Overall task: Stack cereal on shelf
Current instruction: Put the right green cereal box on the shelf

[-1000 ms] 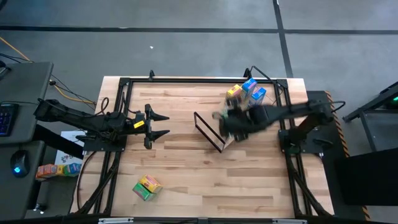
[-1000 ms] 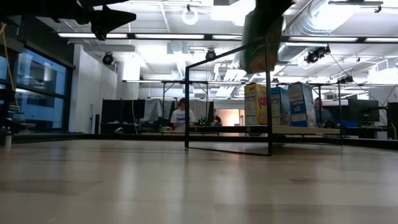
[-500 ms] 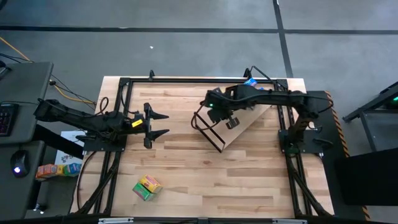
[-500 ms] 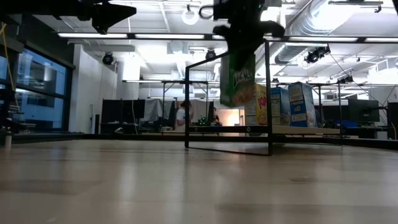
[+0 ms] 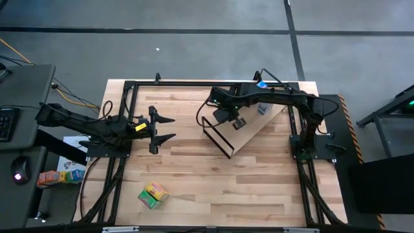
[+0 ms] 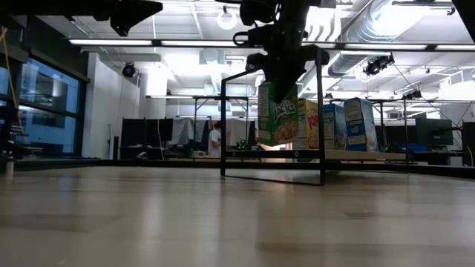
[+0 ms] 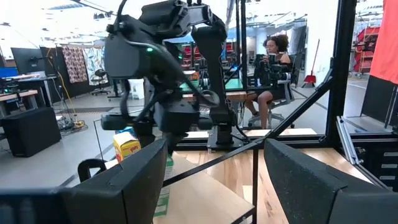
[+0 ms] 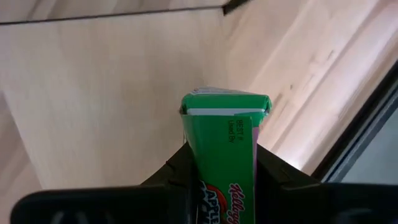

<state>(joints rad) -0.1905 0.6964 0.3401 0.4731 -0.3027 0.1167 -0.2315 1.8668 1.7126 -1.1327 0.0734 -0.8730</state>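
I've got the right gripper (image 6: pixel 280 74) clamped on a green cereal box (image 6: pixel 277 122), fingers pressed against its two broad faces, and I'm holding it upright over the shelf (image 5: pixel 249 133), close to the black wire frame (image 5: pixel 217 136) at the board's near end. From the wrist camera the green box (image 8: pixel 227 149) points straight down at the pale wood. In the low view its bottom edge sits about level with the board, though I can't tell if it's touching. Right beside it stands a yellow box (image 6: pixel 306 124), then two blue boxes (image 6: pixel 349 124) farther along the shelf. My left gripper (image 5: pixel 162 129) waits well off to the left, above the table (image 5: pixel 194 188), fingers spread wide apart, nothing in them. Two more cereal boxes lie on the tabletop near the front-left corner.
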